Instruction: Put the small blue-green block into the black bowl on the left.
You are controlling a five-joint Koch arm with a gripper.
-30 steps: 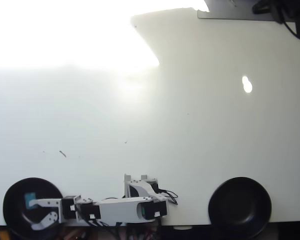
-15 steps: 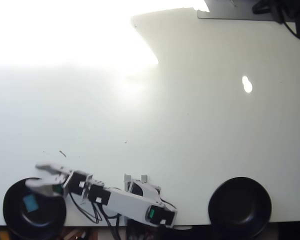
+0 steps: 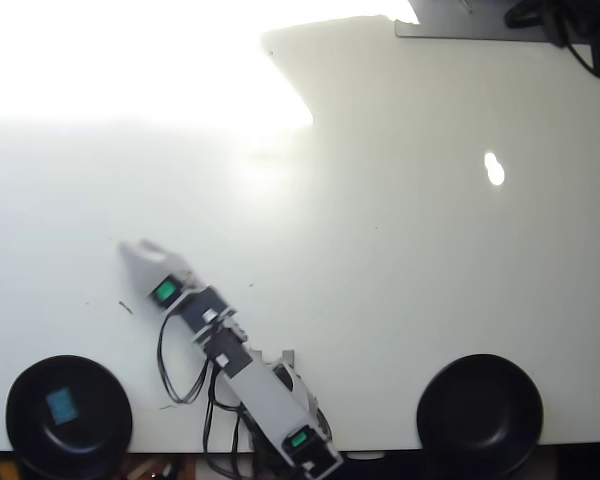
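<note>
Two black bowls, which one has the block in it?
The black bowl at lower left of the overhead view: the small blue-green block lies inside it. The other black bowl, lower right, is empty.

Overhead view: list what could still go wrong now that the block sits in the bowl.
The left bowl sits at the table's near edge, partly cut off by the frame; a knock could tip it, spilling the block. The arm's loose cables hang close to that bowl and could snag its rim on a sweep back.
</note>
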